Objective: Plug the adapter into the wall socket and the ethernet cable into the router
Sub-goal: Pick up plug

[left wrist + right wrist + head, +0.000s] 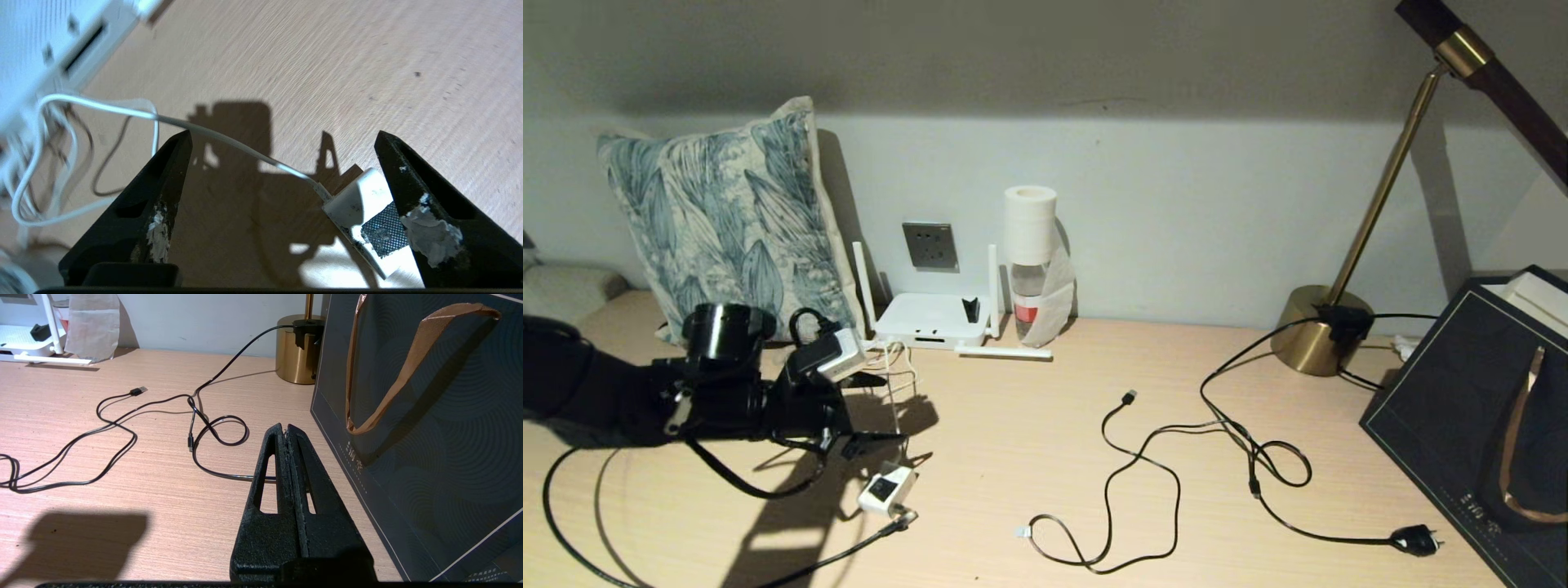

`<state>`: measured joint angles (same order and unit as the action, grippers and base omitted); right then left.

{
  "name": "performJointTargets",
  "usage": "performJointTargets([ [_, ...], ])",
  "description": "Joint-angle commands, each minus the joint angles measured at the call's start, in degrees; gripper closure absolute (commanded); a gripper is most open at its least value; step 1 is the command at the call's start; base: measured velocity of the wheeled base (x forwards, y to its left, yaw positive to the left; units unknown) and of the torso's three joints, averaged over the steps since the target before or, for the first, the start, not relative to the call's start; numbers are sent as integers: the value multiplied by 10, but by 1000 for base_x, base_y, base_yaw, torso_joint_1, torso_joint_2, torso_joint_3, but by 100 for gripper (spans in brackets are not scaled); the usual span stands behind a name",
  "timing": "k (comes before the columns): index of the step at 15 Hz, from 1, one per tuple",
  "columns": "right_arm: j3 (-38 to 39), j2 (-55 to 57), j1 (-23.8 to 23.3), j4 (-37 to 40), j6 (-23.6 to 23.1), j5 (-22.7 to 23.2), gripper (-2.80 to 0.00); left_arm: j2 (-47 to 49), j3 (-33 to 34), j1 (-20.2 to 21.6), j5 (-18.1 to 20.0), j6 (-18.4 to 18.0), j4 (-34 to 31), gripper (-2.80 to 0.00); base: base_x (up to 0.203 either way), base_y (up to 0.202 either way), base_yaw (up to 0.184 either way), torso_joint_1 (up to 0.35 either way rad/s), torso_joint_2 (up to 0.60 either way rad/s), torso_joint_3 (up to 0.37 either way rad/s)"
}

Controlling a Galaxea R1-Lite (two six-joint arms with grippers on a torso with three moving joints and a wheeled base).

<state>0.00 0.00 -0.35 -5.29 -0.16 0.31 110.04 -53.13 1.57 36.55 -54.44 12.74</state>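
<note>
Left tool (282,163) spread over adapter (361,204); right tool (288,430) pressed together; no legible writing.

Home bedrm (pillow (727,220), lamp (1319,327)).

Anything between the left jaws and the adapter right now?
No. In the left wrist view the left gripper is open over the adapter, only bare desk and its white cord between.

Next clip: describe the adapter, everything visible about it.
The adapter is a small white boxy plastic block with a black square on its upward face. It lies flat on the wooden desk, near the front left. A thin white cord leaves one end. The open left hand hovers above, one finger beside it, not gripping.
</note>
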Motion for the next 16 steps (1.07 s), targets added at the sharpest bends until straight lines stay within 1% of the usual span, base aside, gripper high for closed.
performJointTargets([
  [1,20,1,0,-1,0,0,0,-9,-44,2,17,-98,-94,-280,0,0,0,0,0,0],
  [2,20,1,0,-1,0,0,0,-12,-61,4,18,-139,-155,-280,0,0,0,0,0,0],
  [4,20,1,0,-1,0,0,0,-13,-128,16,18,-240,-280,-280,0,0,0,0,0,0],
  [5,20,1,0,-1,0,0,0,-12,-157,22,12,-282,-347,-280,0,0,0,0,0,0],
  [6,20,1,0,-1,0,0,0,-11,-172,30,-2,-329,-391,-280,0,0,0,0,0,0],
  [7,20,1,0,-1,0,0,0,-7,-180,42,-14,-375,-408,-280,0,0,0,0,0,0],
  [9,20,1,0,-1,0,0,0,20,-197,60,-22,-457,-429,-280,0,0,0,0,0,0],
  [10,20,1,0,-1,0,0,0,36,-216,62,-23,-486,-442,-280,0,0,0,0,0,0],
  [11,20,1,0,-1,0,0,0,50,-236,59,-25,-509,-457,-280,0,0,0,0,0,0],
  [14,20,1,0,-1,0,0,0,89,-298,32,-42,-515,-493,-280,0,0,0,0,0,0],
  [16,20,1,0,-1,0,0,0,120,-346,13,-69,-518,-552,-280,0,0,0,0,0,0],
])
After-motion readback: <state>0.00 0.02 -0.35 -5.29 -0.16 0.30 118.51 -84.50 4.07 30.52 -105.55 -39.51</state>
